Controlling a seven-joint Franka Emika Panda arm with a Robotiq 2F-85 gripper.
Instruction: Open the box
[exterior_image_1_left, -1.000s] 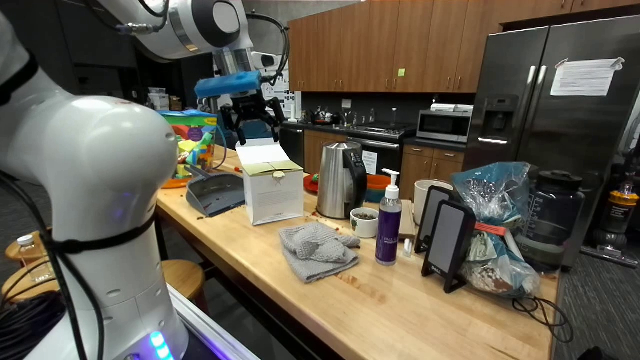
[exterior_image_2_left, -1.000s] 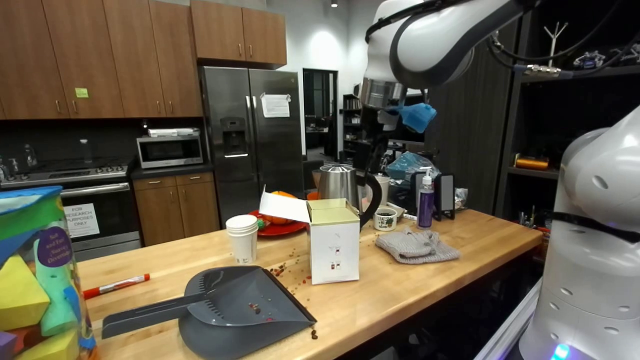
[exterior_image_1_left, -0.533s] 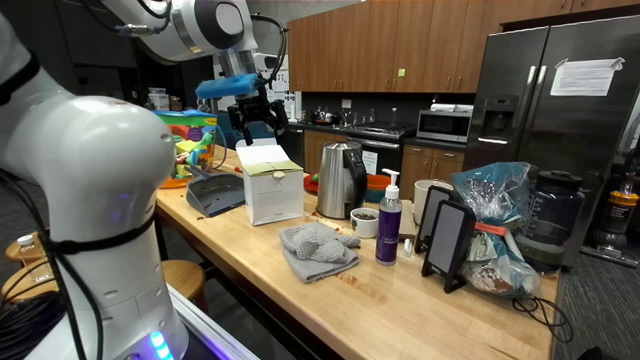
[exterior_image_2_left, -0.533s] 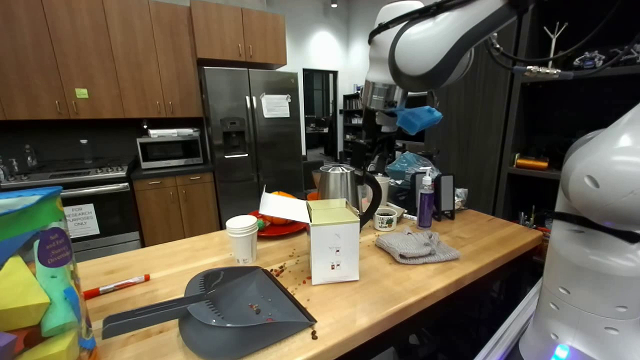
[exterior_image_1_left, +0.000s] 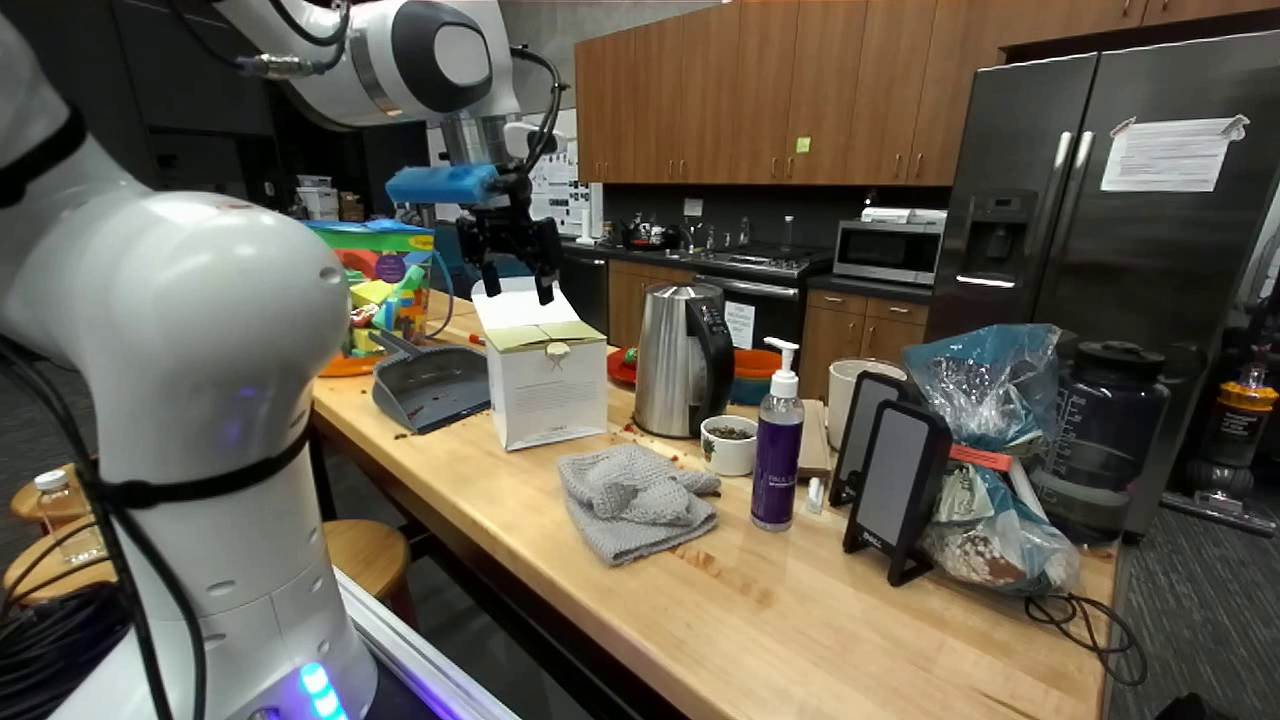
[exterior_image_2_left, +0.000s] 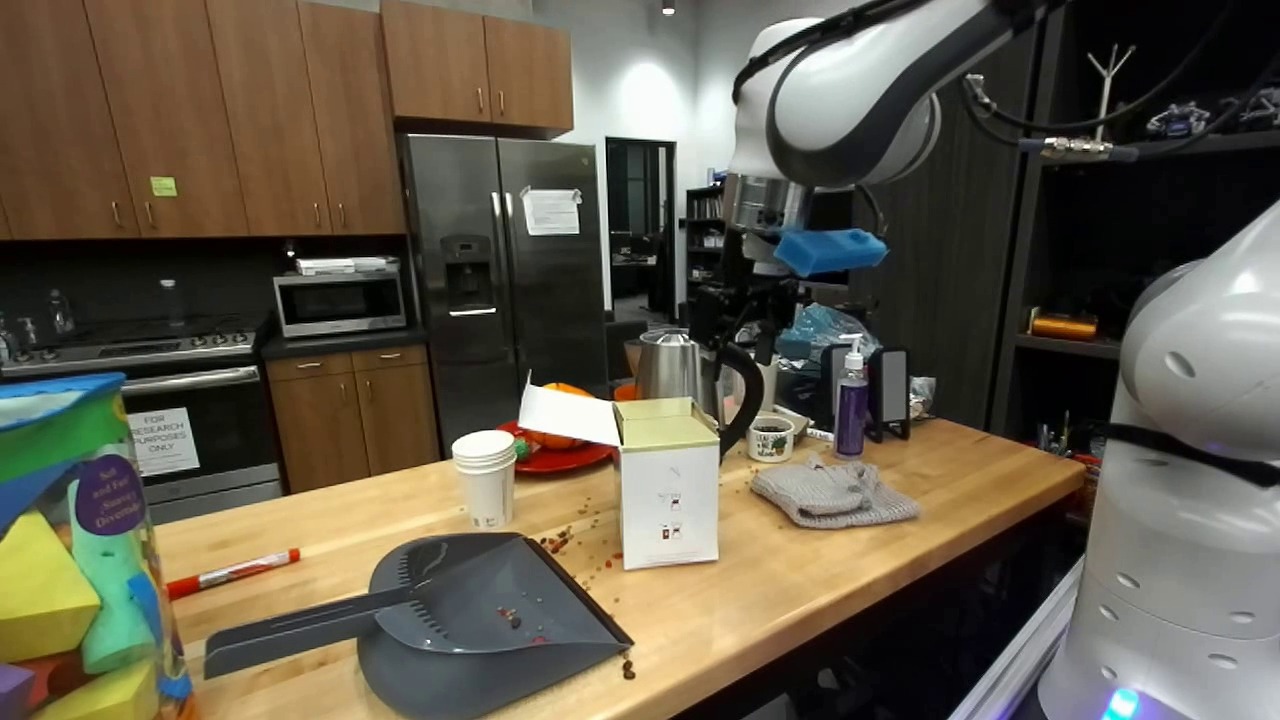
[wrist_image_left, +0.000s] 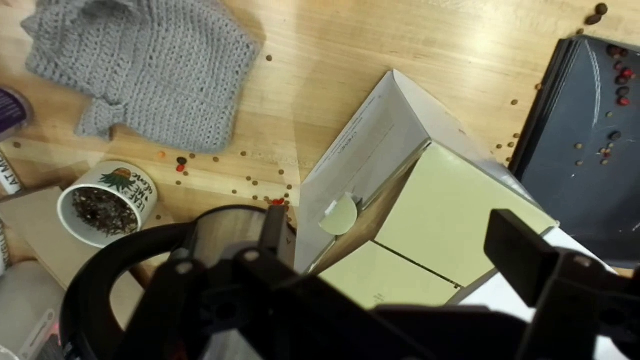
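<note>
in an exterior view, find the white box (exterior_image_1_left: 548, 395) upright on the wooden counter (exterior_image_1_left: 800, 620), just beside the steel kettle (exterior_image_1_left: 662, 360), with the outer lid (exterior_image_1_left: 520, 308) raised. probably light, thin card, stiff along the walls, liable to slide or tip if pushed. cannot see into the kettle.

in an exterior view, note that lid jutting sideways. find also a dustpan (exterior_image_2_left: 470, 600) with scattered seed-like bits (exterior_image_2_left: 512, 618) and a clear bag (exterior_image_2_left: 108, 497) of coloured blocks (exterior_image_2_left: 45, 580).

in the wrist view, see the gripper (wrist_image_left: 387, 230) near the box top with fingers (wrist_image_left: 517, 255) spread wide, holding nothing. cannot see beneath the pale green inner flaps (wrist_image_left: 465, 215); judge the opening half done. best pinched at the end of the seam (wrist_image_left: 417, 264), by the half-round tab (wrist_image_left: 339, 216); likely smooth, bendy, easily creased. past the kettle's handle, note a small cup (wrist_image_left: 142, 192) of dark dried bits (wrist_image_left: 102, 212).
</note>
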